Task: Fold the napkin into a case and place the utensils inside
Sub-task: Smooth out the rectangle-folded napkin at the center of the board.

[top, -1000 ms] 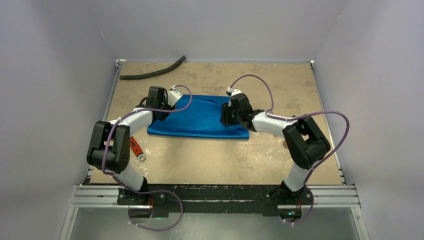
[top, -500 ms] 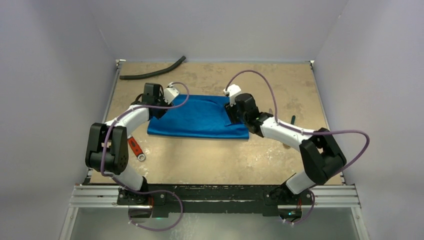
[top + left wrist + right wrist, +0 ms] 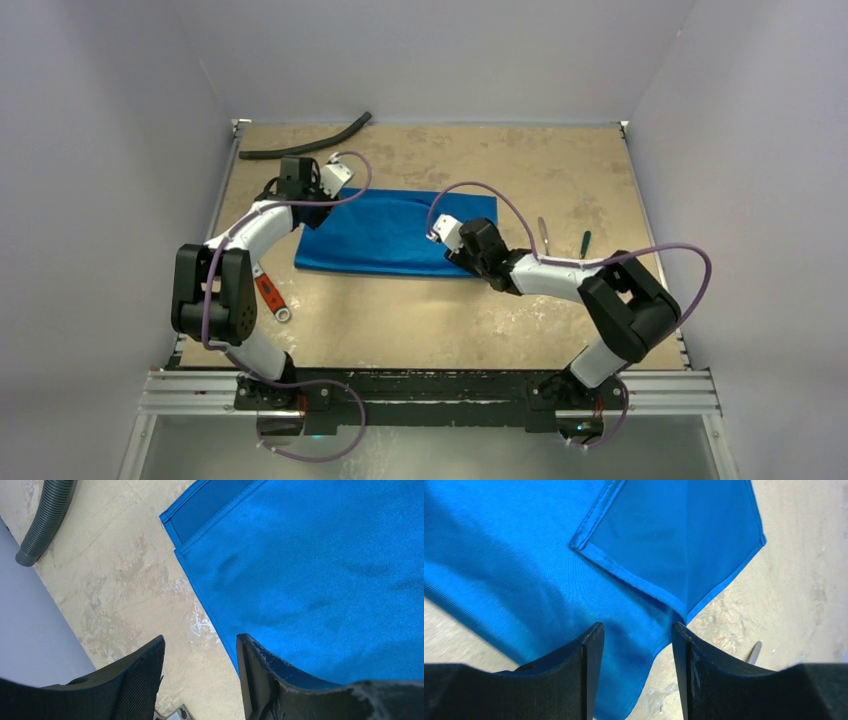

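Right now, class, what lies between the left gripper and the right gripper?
The napkin: in the top view it stretches between the left gripper at its left edge and the right gripper at its near right corner.

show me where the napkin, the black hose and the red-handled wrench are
napkin (image 3: pixel 395 238), top external view, middle of the blue cloth
black hose (image 3: pixel 305 148), top external view, about halfway along the tube
wrench (image 3: pixel 269 292), top external view, on its red handle
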